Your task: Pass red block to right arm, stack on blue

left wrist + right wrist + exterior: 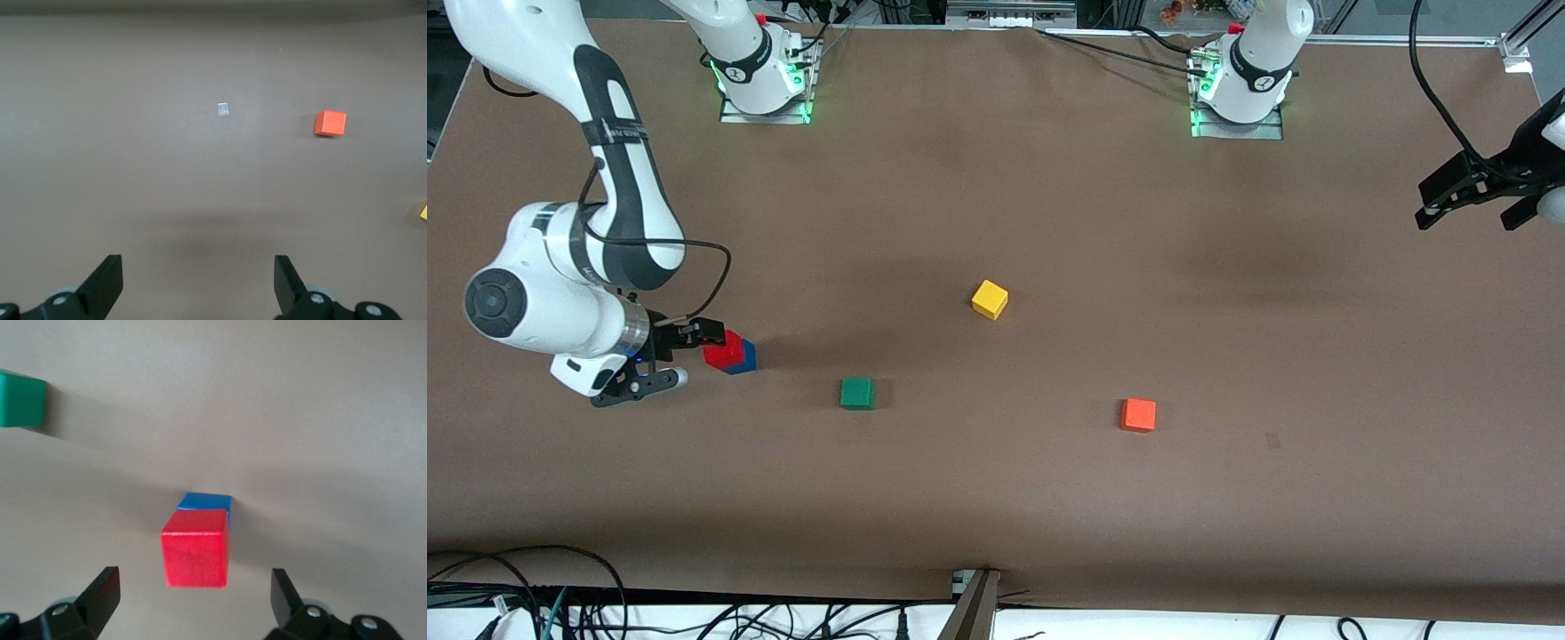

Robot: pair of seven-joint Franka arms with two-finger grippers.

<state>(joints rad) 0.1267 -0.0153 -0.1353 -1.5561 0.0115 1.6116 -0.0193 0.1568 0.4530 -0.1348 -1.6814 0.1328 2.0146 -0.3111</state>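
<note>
Front view shows the red block (724, 348) sitting on the blue block (745, 357) at roughly eight o'clock on the table (996, 498), toward the right arm's end. The right gripper (665, 354) is lifted clear of the stack at its nine o'clock, and the right wrist view shows its two fingers spread wide, one on each side of the red block (195, 557) and clear of it, with the blue block's (205, 501) top edge peeking out past the red one. So the red cube appears released and resting on the blue one, slightly offset.

The left gripper (1472, 197) hangs at about three o'clock over the table edge near its own end, jaws wide and empty; that arm waits.

I judge the stacking step essentially finished. What remains calls for the right gripper, already lifted clear, to move away without brushing the red block, since the overlap is not perfectly square and a nudge could tip it.

The green cube (857, 393), yellow cube (990, 299) and orange cube (1138, 415) lie well apart.
</note>
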